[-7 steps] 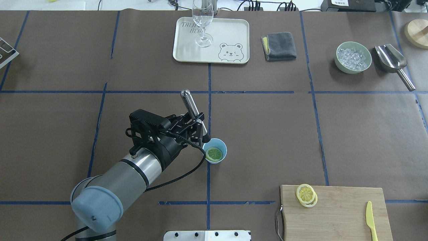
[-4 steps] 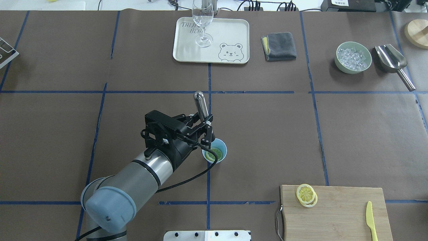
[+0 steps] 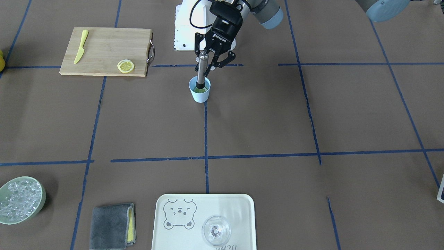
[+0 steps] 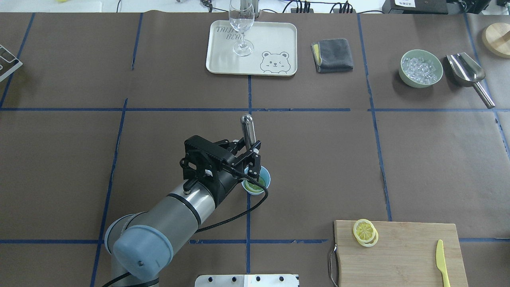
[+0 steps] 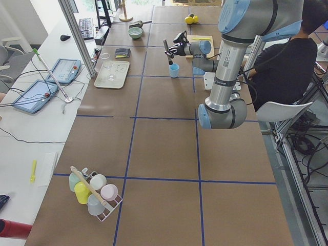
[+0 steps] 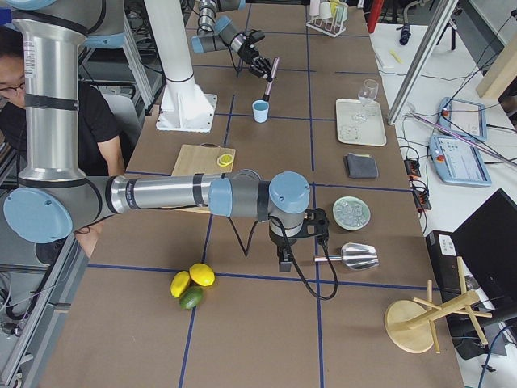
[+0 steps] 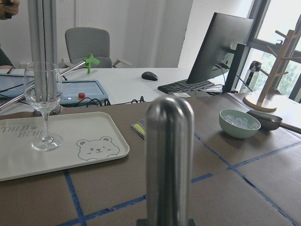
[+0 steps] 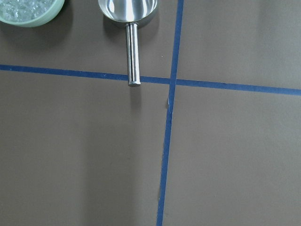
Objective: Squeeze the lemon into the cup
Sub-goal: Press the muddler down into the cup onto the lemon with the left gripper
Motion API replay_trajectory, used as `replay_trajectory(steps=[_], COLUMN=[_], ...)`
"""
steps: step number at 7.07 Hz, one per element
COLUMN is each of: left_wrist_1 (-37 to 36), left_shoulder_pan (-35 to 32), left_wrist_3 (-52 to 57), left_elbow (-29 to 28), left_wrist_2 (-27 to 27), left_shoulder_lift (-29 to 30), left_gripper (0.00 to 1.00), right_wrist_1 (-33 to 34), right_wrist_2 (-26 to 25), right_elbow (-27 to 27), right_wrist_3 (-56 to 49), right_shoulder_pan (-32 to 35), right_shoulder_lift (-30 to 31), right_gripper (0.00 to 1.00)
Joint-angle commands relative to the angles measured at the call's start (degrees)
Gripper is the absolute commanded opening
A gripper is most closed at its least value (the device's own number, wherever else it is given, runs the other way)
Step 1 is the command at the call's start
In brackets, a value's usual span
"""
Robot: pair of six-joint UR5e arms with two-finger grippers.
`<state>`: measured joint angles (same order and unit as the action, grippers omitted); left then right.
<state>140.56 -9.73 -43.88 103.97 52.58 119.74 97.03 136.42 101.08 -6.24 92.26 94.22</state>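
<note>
The light-blue cup (image 4: 263,184) stands near the table's middle; it also shows in the front view (image 3: 200,96). The lemon slice (image 4: 251,186) lies inside it, greenish in shade and partly hidden by my fingers. My left gripper (image 4: 252,156) is shut on a steel muddler (image 4: 248,128), held nearly upright. In the front view the muddler (image 3: 201,71) has its lower end just above the cup. My right gripper (image 6: 297,242) hangs near the scoop at the table's right end; it is open.
A chopping board (image 4: 414,255) at the front right holds a paler lemon slice (image 4: 365,232) and a yellow knife (image 4: 441,257). At the back are a tray (image 4: 275,36) with a clear glass (image 4: 242,28), a grey cloth (image 4: 332,55), a bowl of ice (image 4: 420,67) and a steel scoop (image 4: 468,71).
My left arm has moved right over the cup. The muddler has turned slightly more upright, and its lower end is now just above the cup.
</note>
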Motion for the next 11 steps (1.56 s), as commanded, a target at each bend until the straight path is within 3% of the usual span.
replay_trajectory(steps=[1, 7, 11], left_wrist_1=[0.15, 0.77, 0.94], left_shoulder_pan=[1.12, 1.38, 2.61], left_wrist_3=[-0.07, -0.42, -1.04], left_elbow=[-1.31, -3.34, -7.9], left_wrist_2=[0.06, 0.24, 0.33], left_shoulder_lift=[0.14, 0.14, 1.19], left_gripper=[0.0, 0.0, 0.0], right_wrist_1=[0.0, 0.0, 0.0], right_wrist_2=[0.07, -0.02, 0.07], right_elbow=[0.08, 0.26, 0.26], right_wrist_3=[-0.08, -0.08, -0.08], right_shoulder_pan=[0.37, 0.99, 1.17], right_shoulder_lift=[0.09, -0.17, -0.17], right_gripper=[1.0, 1.0, 1.0])
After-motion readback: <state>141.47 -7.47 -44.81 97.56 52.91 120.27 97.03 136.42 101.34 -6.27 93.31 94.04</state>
